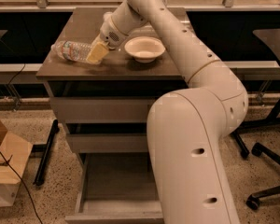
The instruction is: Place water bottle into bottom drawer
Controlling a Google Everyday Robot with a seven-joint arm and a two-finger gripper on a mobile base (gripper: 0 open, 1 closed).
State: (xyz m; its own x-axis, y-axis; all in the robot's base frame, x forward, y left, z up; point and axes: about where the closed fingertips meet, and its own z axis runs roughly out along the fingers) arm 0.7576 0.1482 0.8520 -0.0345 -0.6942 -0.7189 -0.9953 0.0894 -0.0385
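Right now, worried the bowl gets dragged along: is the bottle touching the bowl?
Apart. The camera view shows bare cabinet top between the bottle and the bowl, with the gripper at the bottle's bowl-side end.

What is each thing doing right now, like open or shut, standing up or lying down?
water bottle: lying on its side on the cabinet top.
bowl: upright, looks empty.
bottom drawer: pulled open, nothing seen inside.
two upper drawers: shut.
hand: at the water bottle's right end, low over the cabinet top.
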